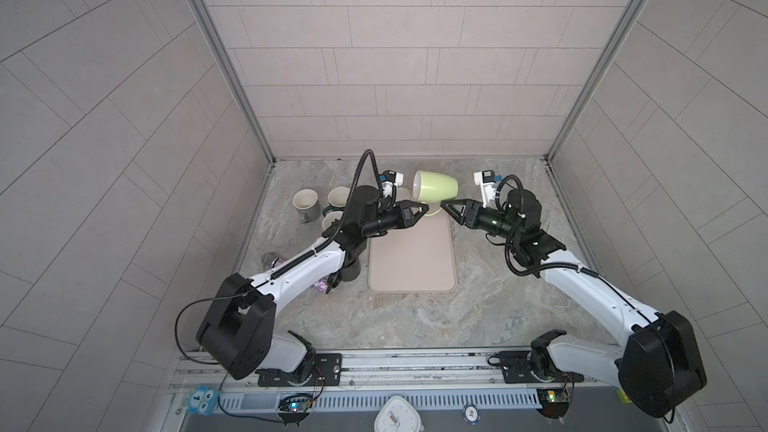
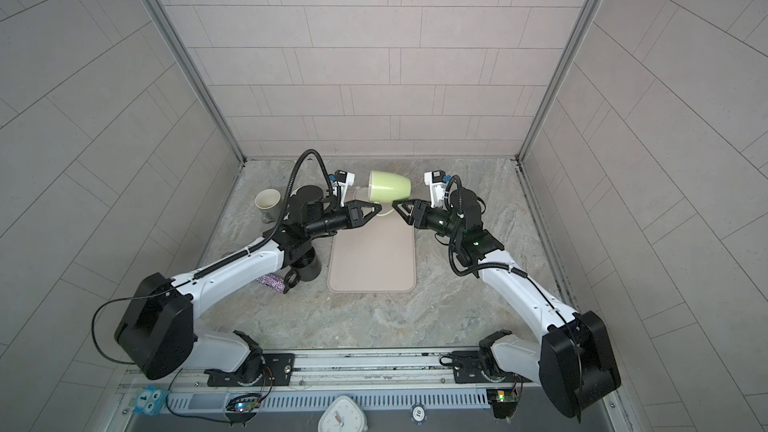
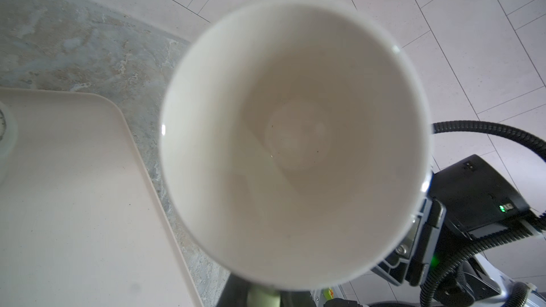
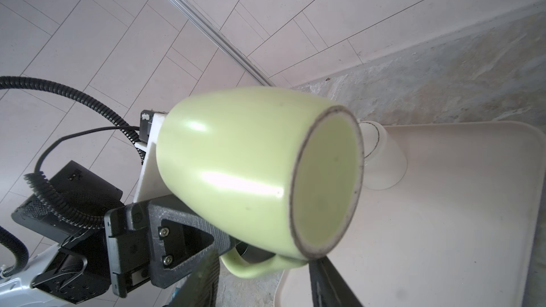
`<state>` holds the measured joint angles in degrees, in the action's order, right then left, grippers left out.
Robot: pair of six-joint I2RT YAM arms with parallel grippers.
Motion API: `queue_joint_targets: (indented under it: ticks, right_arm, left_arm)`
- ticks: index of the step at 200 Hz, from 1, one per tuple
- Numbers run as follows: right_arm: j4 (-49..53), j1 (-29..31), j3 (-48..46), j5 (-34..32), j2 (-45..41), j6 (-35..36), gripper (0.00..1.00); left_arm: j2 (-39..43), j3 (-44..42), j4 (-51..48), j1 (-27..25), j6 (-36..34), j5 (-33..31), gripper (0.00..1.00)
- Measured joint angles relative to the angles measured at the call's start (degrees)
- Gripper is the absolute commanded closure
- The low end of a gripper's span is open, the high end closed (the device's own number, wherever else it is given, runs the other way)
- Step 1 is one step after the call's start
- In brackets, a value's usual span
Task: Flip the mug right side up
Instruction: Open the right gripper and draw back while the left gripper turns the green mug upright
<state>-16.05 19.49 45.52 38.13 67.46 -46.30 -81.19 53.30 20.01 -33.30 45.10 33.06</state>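
Pale green mug (image 1: pixel 436 187) hangs on its side over the far end of the beige mat (image 1: pixel 411 259), mouth toward the left arm; both arms stretch inward, grippers almost tip to tip under it; left gripper (image 1: pixel 424 209) clamped on the mug's handle (image 4: pixel 254 267); right gripper (image 1: pixel 445 204) fingers parted, handle between them, contact unclear; other mugs (image 1: pixel 305 201) partly hidden behind the left arm.

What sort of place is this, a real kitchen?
Probably a robot test cell dressed as a kitchen: tiled walls box in a stone-look table, two arms sit on a metal rail, mugs wait beside a tray.
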Motion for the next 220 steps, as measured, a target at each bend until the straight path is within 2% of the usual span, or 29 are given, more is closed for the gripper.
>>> queue_joint_targets:
  ticks: [68, 158, 191, 220]
  right_arm:
    - [0.1, 0.0, 0.0, -0.5, -2.3, 1.7, 0.42]
    - [2.0, -0.4, 0.0, -2.7, -4.3, 3.0, 0.42]
    - [5.9, -0.7, 0.0, -6.0, -8.2, 5.2, 0.41]
    - [11.0, -0.8, 0.0, -11.6, -13.4, 7.6, 0.41]
  left_arm:
    - [0.0, 0.0, -5.2, -0.1, -1.7, -2.6, 1.0]
    - [-0.3, 0.1, -9.9, -1.9, -6.5, -5.5, 1.0]
    - [-2.1, 1.0, -12.8, -3.1, -9.3, -7.9, 1.0]
    - [-3.0, 3.1, -15.9, -4.8, -12.1, -10.8, 1.0]
